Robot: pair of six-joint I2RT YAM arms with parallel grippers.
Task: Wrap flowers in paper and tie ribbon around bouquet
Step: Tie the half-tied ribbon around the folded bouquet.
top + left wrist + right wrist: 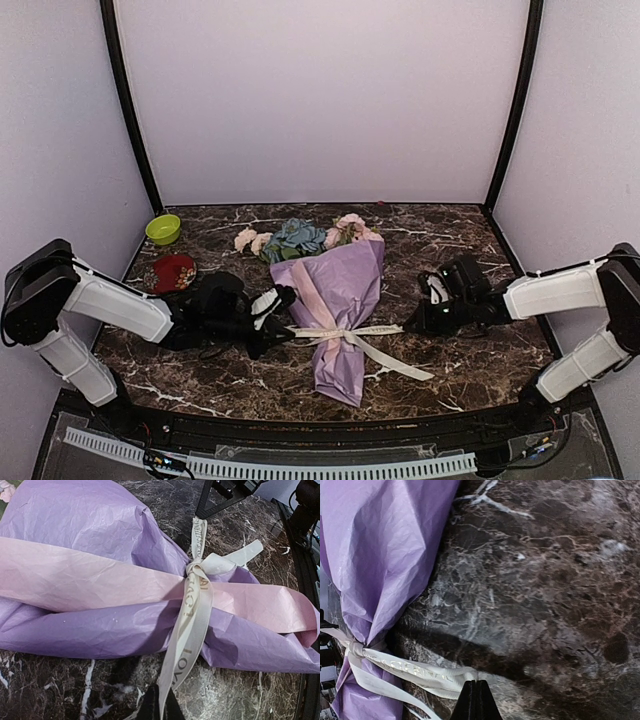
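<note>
The bouquet (340,300) lies in the middle of the marble table, a cone of lilac paper (85,525) with a pink fold, narrow end toward me. The flowers (295,238), pink, cream and blue, stick out at its far end. The cream ribbon (315,332) is knotted round the cone's lower part, with one loose tail trailing to the front right. My left gripper (288,331) sits just left of the knot, shut on one ribbon (192,625) end at its tips (161,702). To the right, my right gripper (408,327) is shut on the other ribbon (415,670) end (476,685).
A green bowl (163,229) and a red plate (172,271) stand at the far left, behind the left arm. Black frame posts (130,100) rise at both back corners. Lilac walls close in the table on three sides.
</note>
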